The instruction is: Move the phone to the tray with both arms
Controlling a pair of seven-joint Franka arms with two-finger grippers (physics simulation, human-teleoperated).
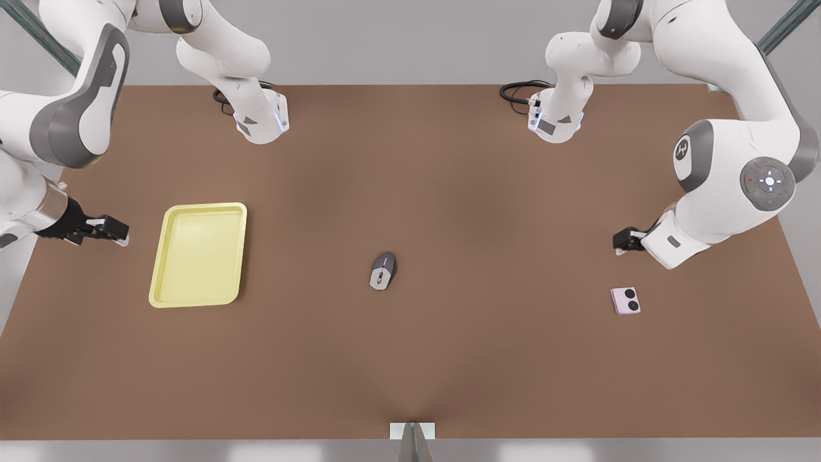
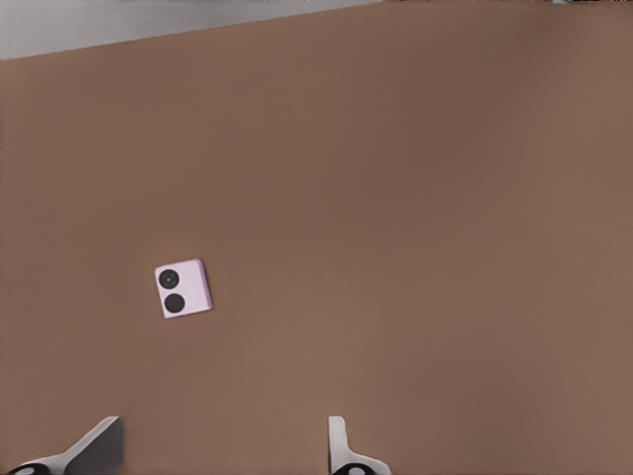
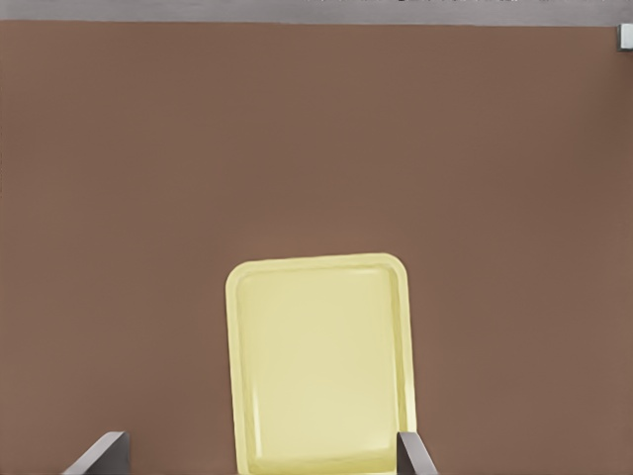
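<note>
The pale-pink phone [image 1: 625, 300] [image 2: 183, 289] lies flat on the brown table at the front view's right, its two black camera circles facing up. My left gripper [image 1: 622, 242] [image 2: 223, 445] hovers just behind it, open, holding nothing and not touching it. At the front view's left lies the pale yellow tray [image 1: 199, 256] [image 3: 321, 346] with nothing in it. Beside the tray's outer side, off the table's left part, my right gripper [image 1: 112, 231] [image 3: 262, 450] hangs open and holds nothing.
A grey computer mouse [image 1: 383, 270] sits mid-table between the tray and the phone. Both arm bases [image 1: 262, 122] [image 1: 555, 122] stand at the table's far edge with black cables. A small white bracket [image 1: 412, 431] marks the near edge.
</note>
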